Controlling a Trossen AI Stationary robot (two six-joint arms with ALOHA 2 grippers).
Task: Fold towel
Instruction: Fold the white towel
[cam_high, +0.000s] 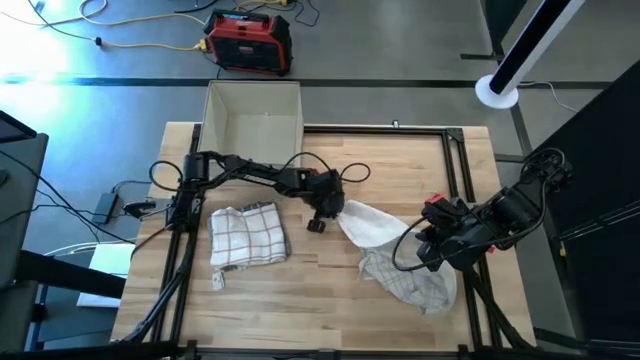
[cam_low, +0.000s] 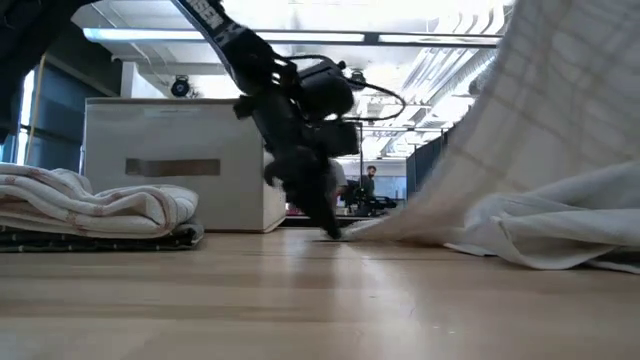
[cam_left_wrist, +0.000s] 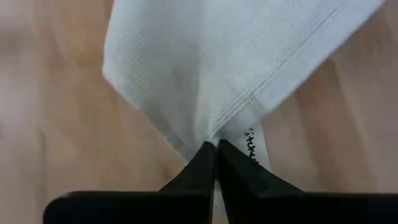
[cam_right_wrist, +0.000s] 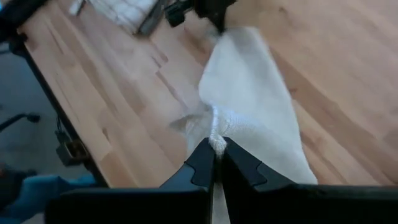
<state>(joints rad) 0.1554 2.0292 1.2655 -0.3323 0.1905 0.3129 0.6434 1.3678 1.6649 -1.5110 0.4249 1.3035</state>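
Note:
A white towel (cam_high: 385, 240) lies crumpled on the wooden table, right of centre, and each gripper has one end of it. My left gripper (cam_high: 338, 208) is shut on its left end, low over the table (cam_low: 330, 228). Near the table's right edge, my right gripper (cam_high: 428, 252) is shut on another part, and the cloth bunches below it (cam_high: 420, 285). In the low view the towel (cam_low: 520, 190) rises steeply at the right. My left gripper pinches a corner of the towel (cam_left_wrist: 214, 138) between its two fingertips, beside a small label (cam_left_wrist: 252, 144). The cloth fans out from the fingers and lies close to the tabletop. My right gripper pinches a gathered, hemmed edge of the towel (cam_right_wrist: 216, 135) between its two fingers. From there the cloth runs across the table toward the left gripper (cam_right_wrist: 214, 12); one layer or several, I cannot tell.
A folded checked towel (cam_high: 248, 236) lies on the table's left part, a small tag (cam_high: 218, 281) near it. An open beige box (cam_high: 253, 115) stands at the far edge. Black frame rails (cam_high: 462, 170) run along the table's sides. Bare wood lies along the near edge.

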